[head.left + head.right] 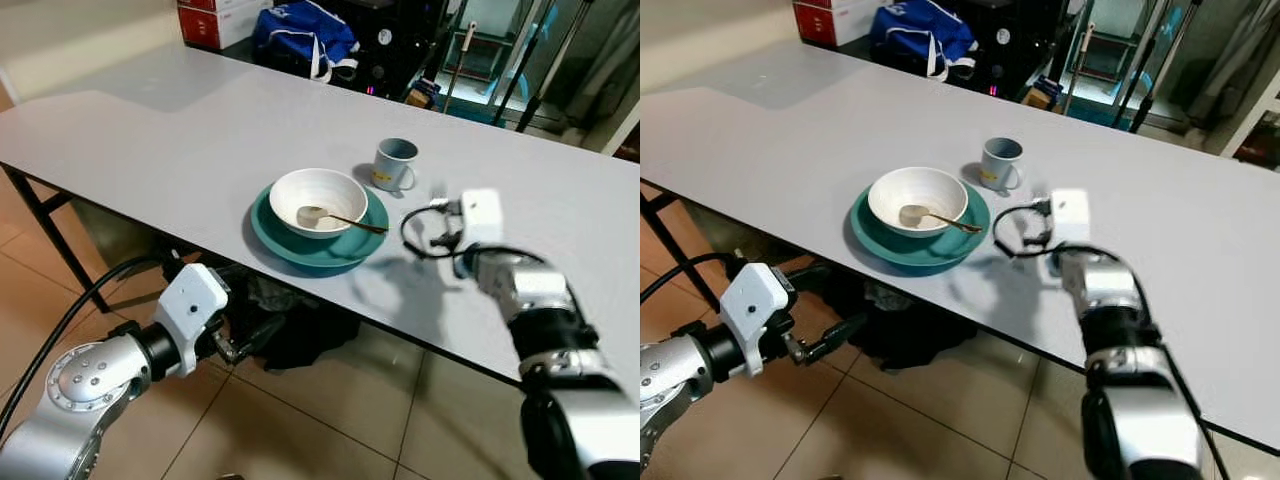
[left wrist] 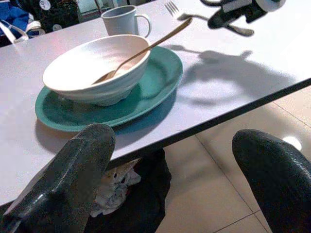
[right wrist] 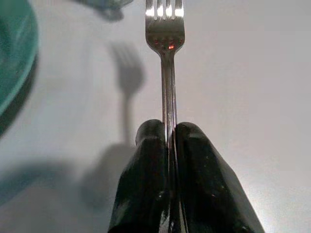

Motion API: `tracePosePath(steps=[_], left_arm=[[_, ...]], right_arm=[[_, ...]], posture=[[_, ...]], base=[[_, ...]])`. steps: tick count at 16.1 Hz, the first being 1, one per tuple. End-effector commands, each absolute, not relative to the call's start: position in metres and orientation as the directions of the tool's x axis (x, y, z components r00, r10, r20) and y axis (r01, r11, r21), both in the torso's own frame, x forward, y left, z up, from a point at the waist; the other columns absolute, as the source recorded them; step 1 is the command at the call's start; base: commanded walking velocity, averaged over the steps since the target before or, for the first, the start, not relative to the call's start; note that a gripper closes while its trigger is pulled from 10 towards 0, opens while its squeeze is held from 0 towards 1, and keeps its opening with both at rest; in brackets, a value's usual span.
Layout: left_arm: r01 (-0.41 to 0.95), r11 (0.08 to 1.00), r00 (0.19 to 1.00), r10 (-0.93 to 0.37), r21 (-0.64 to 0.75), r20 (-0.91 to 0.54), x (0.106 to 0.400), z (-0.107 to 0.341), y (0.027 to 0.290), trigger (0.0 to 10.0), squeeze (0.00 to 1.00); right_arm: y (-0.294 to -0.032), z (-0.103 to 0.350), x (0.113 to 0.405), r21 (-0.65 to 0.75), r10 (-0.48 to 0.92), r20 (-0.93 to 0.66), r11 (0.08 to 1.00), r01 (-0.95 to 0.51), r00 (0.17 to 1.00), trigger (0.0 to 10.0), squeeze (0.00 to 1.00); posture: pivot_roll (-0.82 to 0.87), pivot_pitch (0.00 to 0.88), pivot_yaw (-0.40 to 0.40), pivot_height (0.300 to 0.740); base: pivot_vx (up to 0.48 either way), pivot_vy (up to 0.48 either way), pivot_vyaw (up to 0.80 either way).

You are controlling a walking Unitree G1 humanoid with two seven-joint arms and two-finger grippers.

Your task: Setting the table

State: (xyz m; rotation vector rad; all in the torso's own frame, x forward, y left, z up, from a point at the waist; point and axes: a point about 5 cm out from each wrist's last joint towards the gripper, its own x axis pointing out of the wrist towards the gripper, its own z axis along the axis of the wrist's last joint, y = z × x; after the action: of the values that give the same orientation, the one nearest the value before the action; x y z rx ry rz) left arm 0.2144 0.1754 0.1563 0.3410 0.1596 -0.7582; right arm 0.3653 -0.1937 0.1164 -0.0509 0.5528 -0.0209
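Observation:
A white bowl (image 1: 318, 200) sits on a teal plate (image 1: 290, 245) near the front edge of the grey table (image 1: 150, 140). A thin spoon (image 1: 345, 220) lies in the bowl with its handle pointing right. Just behind stands a grey-blue mug (image 1: 395, 165). My right gripper (image 3: 168, 127) hovers low over the table, right of the plate, shut on the handle of a silver fork (image 3: 165, 29) whose tines point away toward the mug. My left gripper (image 2: 172, 138) hangs just in front of the table's front edge, open, with nothing between its fingers.
A dark bag (image 1: 290, 330) lies on the tiled floor under the table. A blue bag (image 1: 305, 30) and a red-and-white box (image 1: 215, 20) stand beyond the far edge. A black table leg (image 1: 50, 230) stands at the left. A black cable (image 1: 415, 235) loops beside my right wrist.

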Motion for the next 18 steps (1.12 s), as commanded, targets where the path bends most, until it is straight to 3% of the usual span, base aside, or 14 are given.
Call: tracePosePath(steps=[1,5,9,18], left_arm=[[0.670,0.689,0.743,-0.628,0.276,-0.234,0.219,0.167,0.180,10.0,0.00],[0.623,0.698,0.782,-0.548,0.353,-0.297,0.219,0.179,0.209,10.0,0.00],[0.567,0.731,0.821,-0.463,0.380,-0.334,0.218,0.177,0.232,10.0,0.00],[0.620,0.711,0.784,-0.548,0.331,-0.292,0.220,0.178,0.211,10.0,0.00]], right_arm=[[-0.198,0.138,0.375,-0.044,-0.032,-0.447,0.999,0.013,0.894,0.0,0.00],[-0.176,0.195,0.384,0.010,0.106,-0.318,0.994,-0.109,0.942,0.0,0.00],[-0.130,0.209,0.365,0.034,0.326,-0.378,0.940,-0.339,0.866,0.0,0.00],[-0.104,0.182,0.345,0.081,0.351,-0.565,0.924,-0.373,0.747,0.0,0.00]], posture=[[0.02,0.000,-0.066,0.740],[0.03,0.000,-0.065,0.740],[0.03,0.000,-0.064,0.740],[0.03,0.000,-0.068,0.740]], base=[[0.000,0.000,0.00],[0.000,0.000,0.00],[0.000,0.000,0.00],[0.000,0.000,0.00]])
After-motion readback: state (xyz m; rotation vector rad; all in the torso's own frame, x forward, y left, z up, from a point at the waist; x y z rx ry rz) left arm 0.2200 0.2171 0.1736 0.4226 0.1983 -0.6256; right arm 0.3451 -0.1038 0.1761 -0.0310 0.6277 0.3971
